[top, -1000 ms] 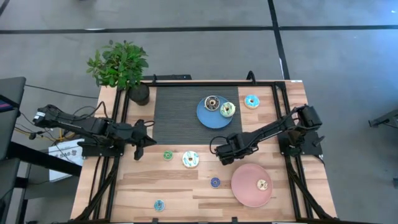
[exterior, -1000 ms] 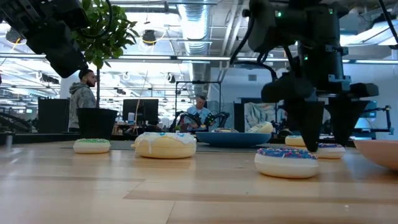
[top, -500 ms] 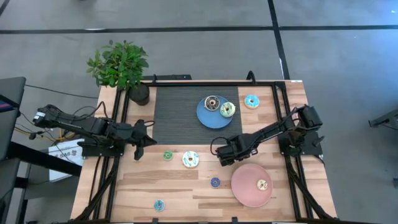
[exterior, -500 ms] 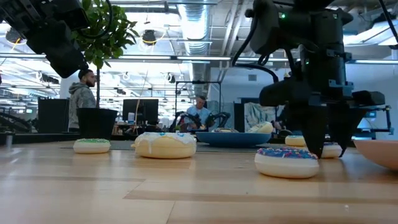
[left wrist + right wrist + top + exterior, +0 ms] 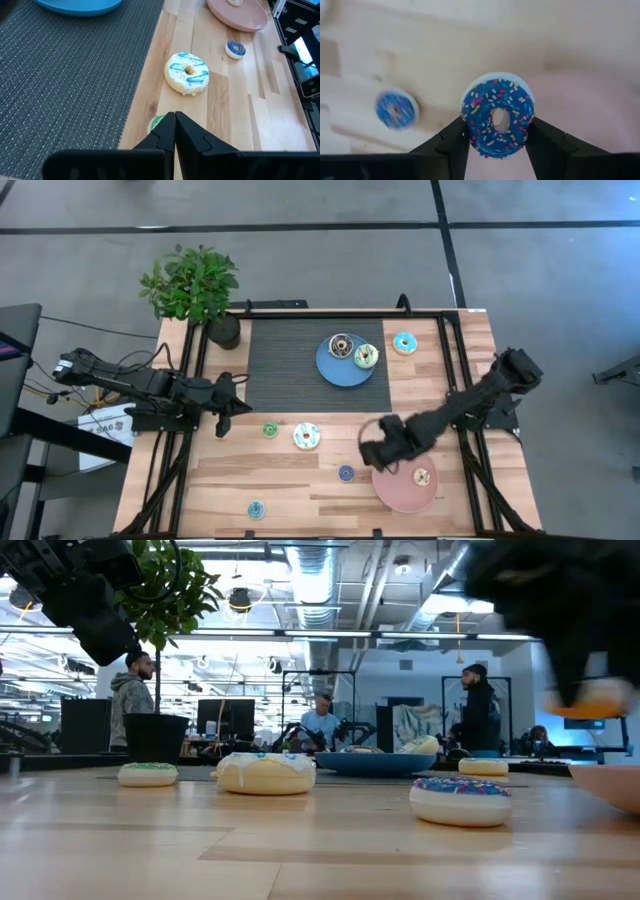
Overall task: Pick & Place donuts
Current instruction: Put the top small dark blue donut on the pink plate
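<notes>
One blue sprinkled donut (image 5: 497, 121) clamped in right tool (image 5: 496, 137), near pink plate (image 5: 395, 492) rim. Centre over plate, lower, then release. Left tool (image 5: 175, 131) together, idle.

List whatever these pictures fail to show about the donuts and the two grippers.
- High view: the right gripper is motion-blurred; the blue sprinkled donut it holds in the right wrist view cannot be made out there.
- Low view: the right arm is a dark smear at the top right; its fingers are unreadable.
- Left wrist view: the small green donut is mostly hidden behind the left gripper, whose fingers are together.
- Right wrist view: the pink plate is blurred and cut off by the edge.
</notes>
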You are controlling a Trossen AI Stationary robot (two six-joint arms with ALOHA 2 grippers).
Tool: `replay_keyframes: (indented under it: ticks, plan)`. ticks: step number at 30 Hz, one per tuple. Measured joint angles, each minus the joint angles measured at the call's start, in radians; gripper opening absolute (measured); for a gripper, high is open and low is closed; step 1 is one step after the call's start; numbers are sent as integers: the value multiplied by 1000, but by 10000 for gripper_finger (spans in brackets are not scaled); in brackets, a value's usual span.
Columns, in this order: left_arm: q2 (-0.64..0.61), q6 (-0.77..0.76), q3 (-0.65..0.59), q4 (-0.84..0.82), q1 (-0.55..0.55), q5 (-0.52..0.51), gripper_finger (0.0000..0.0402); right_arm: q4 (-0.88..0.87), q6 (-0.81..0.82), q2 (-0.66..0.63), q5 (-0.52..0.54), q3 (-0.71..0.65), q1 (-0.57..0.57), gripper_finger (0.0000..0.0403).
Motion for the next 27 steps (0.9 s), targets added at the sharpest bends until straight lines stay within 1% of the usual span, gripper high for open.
replay_keyframes:
  ticks: [6,8,10,12,14,16,18,23,27]
  plan:
    - [0,20,0,0,0,0,0,55,331,14,3,0,186,159]
    - [0,34,0,0,0,-1,0,81,404,22,1,-1,232,157]
    - [0,46,0,0,0,-2,0,128,415,27,-22,0,256,157]
    - [0,50,0,0,0,-2,0,171,415,59,-41,15,256,157]
    - [0,49,0,0,0,-2,0,131,412,89,-56,38,257,157]
    - [0,45,0,1,0,-3,0,129,411,123,-69,68,263,157]
    - [0,44,0,4,0,-3,0,80,411,153,-92,75,279,157]
    - [0,42,0,5,0,-3,0,83,419,183,-136,84,306,156]
    - [0,42,0,10,0,-3,0,77,419,184,-116,83,314,157]
